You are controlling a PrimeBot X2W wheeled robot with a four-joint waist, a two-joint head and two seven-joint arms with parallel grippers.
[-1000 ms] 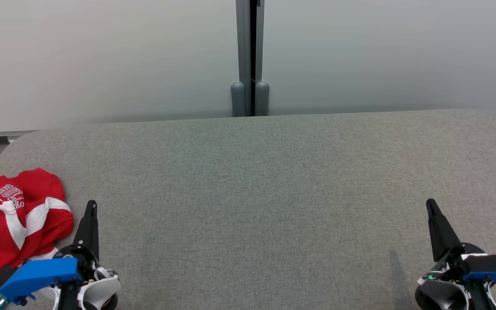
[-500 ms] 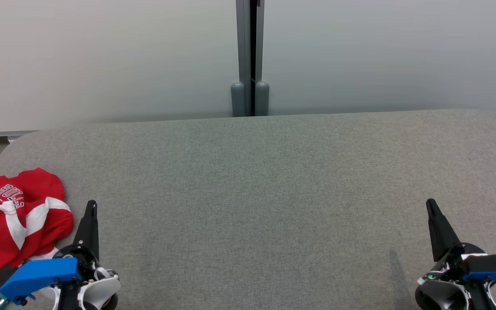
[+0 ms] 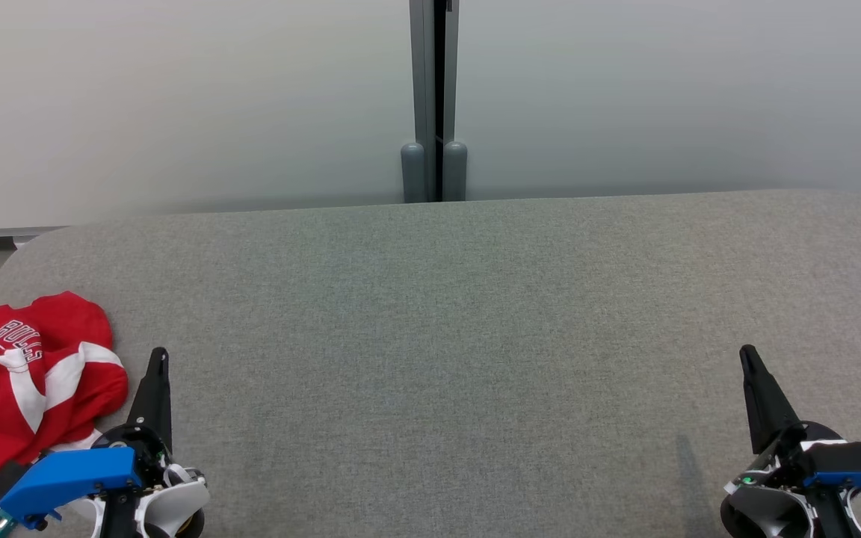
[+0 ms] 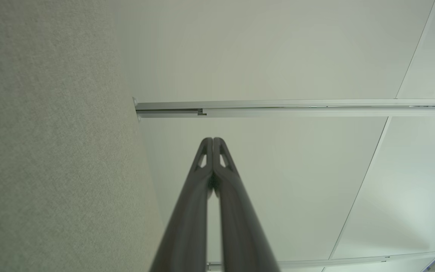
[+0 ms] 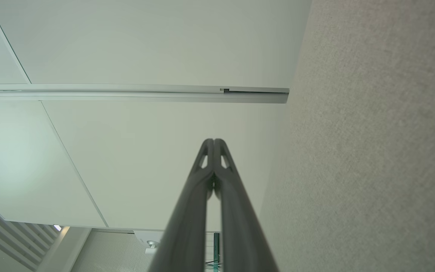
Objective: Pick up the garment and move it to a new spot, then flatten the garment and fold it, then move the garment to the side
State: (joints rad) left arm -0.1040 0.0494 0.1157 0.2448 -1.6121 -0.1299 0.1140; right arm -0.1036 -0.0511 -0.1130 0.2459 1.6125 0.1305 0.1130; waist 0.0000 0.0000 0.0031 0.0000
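my left gripper [image 4: 213, 140] has its two dark fingers [image 4: 191, 226] pressed together at the tips, jaws closed with nothing between them; in the left wrist view they rise from the bottom middle of the frame. my right gripper [image 5: 213, 141] is the same, closed tip to tip and holding nothing. in the head view the left one sits at the lower left of the frame and the right one at the lower right, both pointing up the frame and well apart, over the grey fabric surface [image 3: 460, 336]. a blue housing [image 3: 64, 474] sits on my left wrist by the bottom left edge. the red bulls garment [image 3: 27, 381] lies crumpled at the far left of the frame, on the left end of the surface, just beside my left fingers; it has white stripes and white lettering, and its lower part runs under the blue housing and out of the bottom left corner. whether it touches my wrist i cannot tell. my right gripper is well apart from it. behind the surface stand pale wall panels [image 3: 176, 97], with a grey vertical post [image 3: 434, 90] at the top centre
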